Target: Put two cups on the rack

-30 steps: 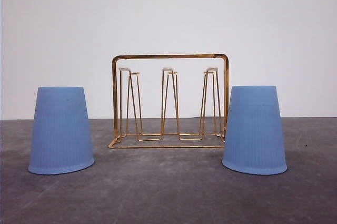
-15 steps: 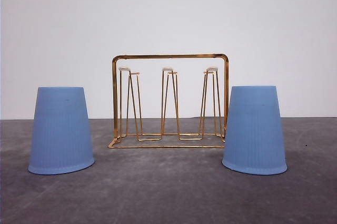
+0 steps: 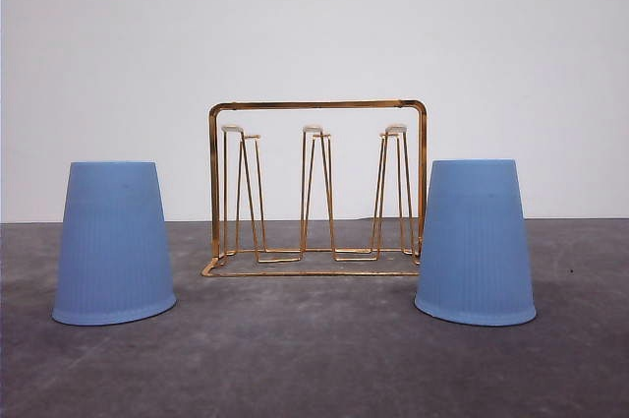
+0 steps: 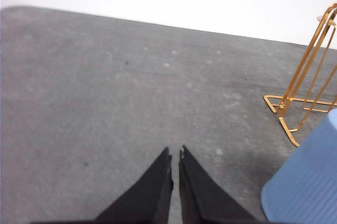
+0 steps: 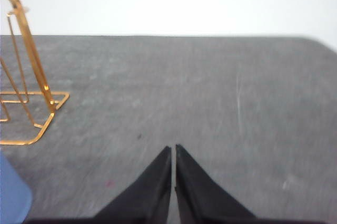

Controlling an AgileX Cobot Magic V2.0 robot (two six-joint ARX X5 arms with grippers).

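Two light-blue ribbed cups stand upside down on the grey table, one cup [image 3: 114,244] left of the rack and the other cup [image 3: 476,242] to its right. The gold wire rack [image 3: 317,188] stands between them with three bare white-tipped pegs. In the left wrist view my left gripper [image 4: 175,153] is shut and empty above bare table, with the left cup [image 4: 308,187] and a rack corner [image 4: 295,100] off to one side. My right gripper [image 5: 173,149] is also shut on nothing, apart from the right cup's edge [image 5: 11,193] and the rack's end [image 5: 32,97].
The grey table [image 3: 314,359] runs back to a plain white wall. Open tabletop lies in front of the cups and on the outer side of each one.
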